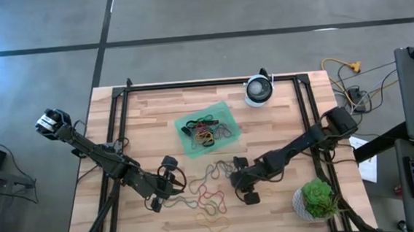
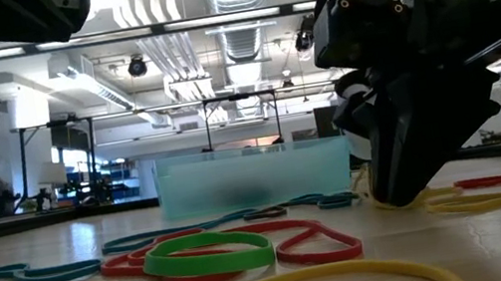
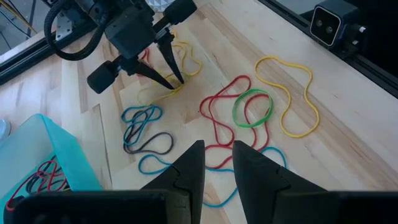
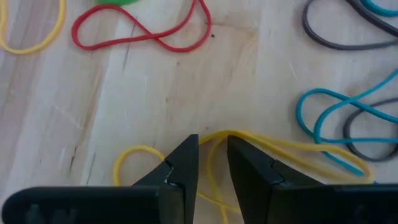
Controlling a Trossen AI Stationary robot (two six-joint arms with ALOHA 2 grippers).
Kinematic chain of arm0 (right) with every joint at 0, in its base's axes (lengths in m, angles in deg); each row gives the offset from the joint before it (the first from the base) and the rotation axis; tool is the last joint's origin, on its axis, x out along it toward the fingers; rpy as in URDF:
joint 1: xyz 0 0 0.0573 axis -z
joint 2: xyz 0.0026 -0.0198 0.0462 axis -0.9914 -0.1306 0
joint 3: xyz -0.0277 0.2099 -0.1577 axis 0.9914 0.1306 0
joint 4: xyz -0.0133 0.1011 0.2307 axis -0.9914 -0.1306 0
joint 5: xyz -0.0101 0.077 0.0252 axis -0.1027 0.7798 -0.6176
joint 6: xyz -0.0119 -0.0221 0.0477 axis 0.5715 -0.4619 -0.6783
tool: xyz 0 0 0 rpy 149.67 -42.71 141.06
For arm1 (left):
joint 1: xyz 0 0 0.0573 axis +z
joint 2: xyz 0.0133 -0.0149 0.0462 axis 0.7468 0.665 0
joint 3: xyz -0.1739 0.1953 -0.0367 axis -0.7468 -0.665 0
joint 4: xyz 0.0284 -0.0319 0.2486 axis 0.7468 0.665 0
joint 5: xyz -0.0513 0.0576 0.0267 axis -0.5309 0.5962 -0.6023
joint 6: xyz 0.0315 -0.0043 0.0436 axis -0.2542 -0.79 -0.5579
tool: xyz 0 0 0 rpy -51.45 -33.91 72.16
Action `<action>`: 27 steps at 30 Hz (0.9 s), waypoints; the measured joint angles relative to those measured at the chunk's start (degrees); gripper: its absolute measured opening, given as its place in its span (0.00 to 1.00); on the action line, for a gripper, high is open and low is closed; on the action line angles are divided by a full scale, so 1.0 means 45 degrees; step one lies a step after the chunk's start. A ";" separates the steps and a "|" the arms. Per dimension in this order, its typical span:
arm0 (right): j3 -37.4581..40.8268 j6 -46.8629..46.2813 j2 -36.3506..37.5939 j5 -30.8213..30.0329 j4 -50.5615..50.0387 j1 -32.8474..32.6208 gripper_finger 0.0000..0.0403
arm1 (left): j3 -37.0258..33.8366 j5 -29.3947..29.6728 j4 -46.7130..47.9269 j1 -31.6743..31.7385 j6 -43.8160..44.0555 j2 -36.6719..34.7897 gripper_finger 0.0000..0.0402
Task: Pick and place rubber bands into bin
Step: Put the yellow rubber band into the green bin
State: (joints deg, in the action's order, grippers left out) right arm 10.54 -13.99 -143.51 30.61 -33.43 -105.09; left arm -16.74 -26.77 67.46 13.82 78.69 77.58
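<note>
On the desk, the left pincer hovers over loose rubber bands, its fingers slightly parted and holding nothing. Behind them, mid-desk, the translucent green bin holds a tangle of red, orange and black bands. To the right, the right pincer is tipped down on a yellow band, fingers narrowly apart astride it; whether they grip it, I cannot tell.

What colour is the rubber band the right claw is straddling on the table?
Yellow: a thin yellow rubber band runs between the right claw tips, clearest in the right wrist view.
</note>
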 joint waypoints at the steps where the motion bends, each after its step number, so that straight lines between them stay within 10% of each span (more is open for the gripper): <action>1: 0.0000 0.0022 0.0000 0.0015 0.0090 -0.0013 0.20 | 0.0000 0.0004 0.0004 -0.0004 0.0000 0.0000 0.17; 27: 0.0077 0.2725 0.1251 -0.1224 -0.0386 -0.0865 0.02 | -0.0034 0.0002 0.0003 -0.0003 0.0000 0.0002 0.17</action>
State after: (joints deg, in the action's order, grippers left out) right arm 10.89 -1.73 -137.88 25.10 -35.17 -108.99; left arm -16.89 -26.75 67.47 13.80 78.69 77.59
